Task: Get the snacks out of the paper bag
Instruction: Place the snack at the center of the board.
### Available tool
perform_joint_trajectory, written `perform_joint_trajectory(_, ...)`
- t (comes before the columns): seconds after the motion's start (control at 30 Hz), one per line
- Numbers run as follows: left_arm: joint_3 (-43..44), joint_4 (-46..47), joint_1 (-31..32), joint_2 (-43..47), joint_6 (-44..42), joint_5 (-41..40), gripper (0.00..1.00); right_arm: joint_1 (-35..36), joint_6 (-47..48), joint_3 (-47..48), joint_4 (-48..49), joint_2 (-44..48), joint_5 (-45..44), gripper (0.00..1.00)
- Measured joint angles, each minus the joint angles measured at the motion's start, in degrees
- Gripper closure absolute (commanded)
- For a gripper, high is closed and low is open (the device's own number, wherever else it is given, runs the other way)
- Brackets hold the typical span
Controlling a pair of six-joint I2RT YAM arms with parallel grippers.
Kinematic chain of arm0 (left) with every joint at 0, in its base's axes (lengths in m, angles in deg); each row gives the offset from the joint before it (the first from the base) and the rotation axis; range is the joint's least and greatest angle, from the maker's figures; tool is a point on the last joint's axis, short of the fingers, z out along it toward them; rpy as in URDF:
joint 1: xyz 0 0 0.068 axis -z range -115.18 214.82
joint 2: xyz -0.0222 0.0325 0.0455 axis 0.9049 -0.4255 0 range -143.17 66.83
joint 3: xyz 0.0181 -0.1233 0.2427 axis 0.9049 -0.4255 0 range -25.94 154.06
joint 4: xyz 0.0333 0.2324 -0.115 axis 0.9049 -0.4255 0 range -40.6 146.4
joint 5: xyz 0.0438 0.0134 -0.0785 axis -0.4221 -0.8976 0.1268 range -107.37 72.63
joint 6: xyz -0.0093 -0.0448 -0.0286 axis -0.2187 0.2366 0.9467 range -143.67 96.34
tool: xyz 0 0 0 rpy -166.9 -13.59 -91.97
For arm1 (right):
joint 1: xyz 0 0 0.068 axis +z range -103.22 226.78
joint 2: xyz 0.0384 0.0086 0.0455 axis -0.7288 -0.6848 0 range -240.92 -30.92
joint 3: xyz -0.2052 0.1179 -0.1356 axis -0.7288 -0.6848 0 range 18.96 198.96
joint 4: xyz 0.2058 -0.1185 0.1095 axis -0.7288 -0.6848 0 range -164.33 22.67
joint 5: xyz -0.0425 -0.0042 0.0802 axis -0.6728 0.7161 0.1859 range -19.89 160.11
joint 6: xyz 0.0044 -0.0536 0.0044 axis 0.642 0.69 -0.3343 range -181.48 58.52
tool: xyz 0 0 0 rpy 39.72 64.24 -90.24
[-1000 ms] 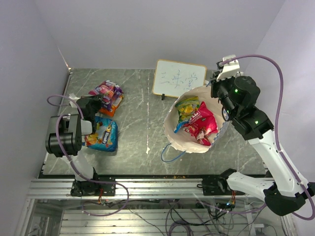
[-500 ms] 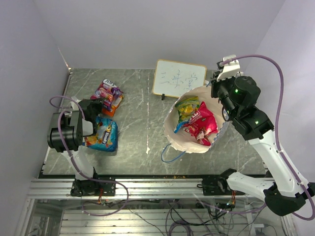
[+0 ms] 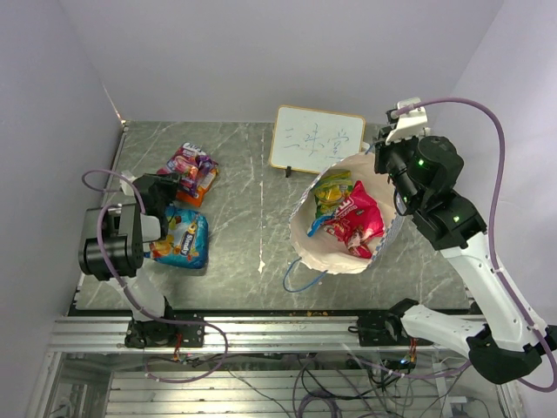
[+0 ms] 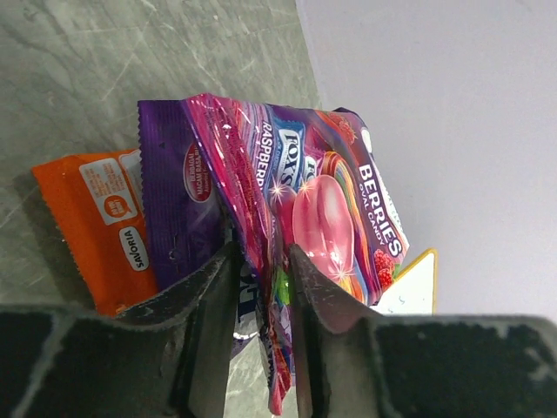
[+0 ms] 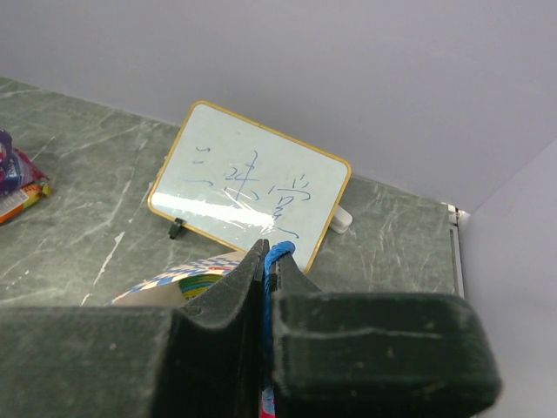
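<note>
The left gripper (image 4: 261,252) is hovering with jaws slightly parted around the edge of a glossy, crinkled pink berry packet (image 4: 322,218), which is lying on a purple packet (image 4: 170,192) and an orange packet (image 4: 96,226). A blue packet (image 3: 183,239) is lying nearby on the marbled grey-green table (image 3: 244,218). The right gripper (image 5: 268,252) is pinching the thin blue cord handle (image 5: 280,252) of the cream paper bag (image 3: 300,231), which is holding a red packet (image 3: 357,218) and a yellow-green packet (image 3: 331,190). Beyond, a whiteboard (image 3: 316,139) is standing before pale walls.

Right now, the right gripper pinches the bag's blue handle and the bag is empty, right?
Not empty. The right gripper does pinch the blue handle, but the top view shows a red packet and a yellow-green packet inside the paper bag.
</note>
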Motion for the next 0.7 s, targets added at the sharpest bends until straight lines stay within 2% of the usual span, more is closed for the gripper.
perform_joint_trajectory(0.13,-0.8,-1.0,-0.5,1.2,0.2,0.0,0.5,0.0,0.0,0.0,0.0,0.1,0.0,1.0)
perform_joint_trajectory(0.23,-0.8,-2.8,-0.8,2.5,-0.1,0.2,0.4,0.0,-0.1,-0.1,0.0,0.3,0.0,1.0)
perform_joint_trajectory(0.37,-0.7,-8.9,-0.9,7.3,-2.1,-0.1,0.35,0.0,-0.2,-0.2,0.0,0.6,0.0,1.0)
perform_joint_trajectory(0.43,0.2,-13.7,-1.0,11.2,-4.1,-0.5,0.26,0.0,-0.2,-0.2,0.0,0.7,0.0,1.0)
perform_joint_trajectory(0.57,7.9,-26.0,-1.0,15.3,-9.3,-1.2,0.16,0.0,-0.1,-0.2,-0.1,1.0,0.7,1.0)
perform_joint_trajectory(0.7,16.8,-35.0,-0.5,17.5,-13.8,-1.1,0.16,0.0,1.0,-0.2,-1.4,0.9,4.5,1.0)
